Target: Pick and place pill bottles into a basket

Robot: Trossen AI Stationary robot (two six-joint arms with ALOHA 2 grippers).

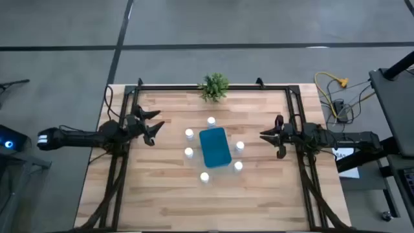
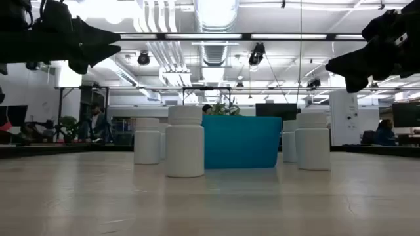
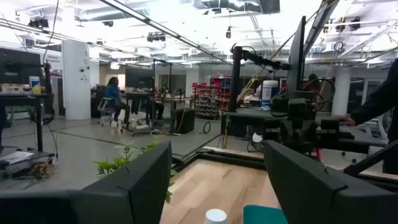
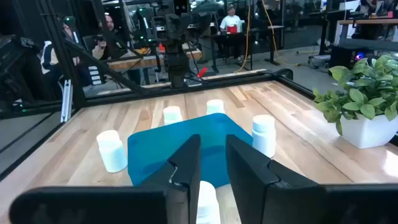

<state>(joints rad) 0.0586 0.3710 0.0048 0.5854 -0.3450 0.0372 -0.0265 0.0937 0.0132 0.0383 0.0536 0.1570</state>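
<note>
The teal-blue basket (image 1: 215, 147) stands mid-table with nothing showing inside it. Several small white pill bottles stand upright on their bases around it, among them one (image 1: 211, 121) at its far end, one (image 1: 189, 153) on its left and one (image 1: 240, 145) on its right. My left gripper (image 1: 155, 129) hovers open, left of the basket and above the table, pointing at it. My right gripper (image 1: 262, 135) hovers right of the basket, its fingers (image 4: 186, 165) a narrow gap apart with nothing between them. The nearest bottle (image 4: 205, 199) shows through that gap, beyond the fingers.
A small green potted plant (image 1: 215, 86) stands at the table's far edge, behind the basket. Black frame rails (image 1: 294, 103) run along the table's left, right and far sides. Bare wood (image 1: 213, 207) lies between the bottles and the near edge.
</note>
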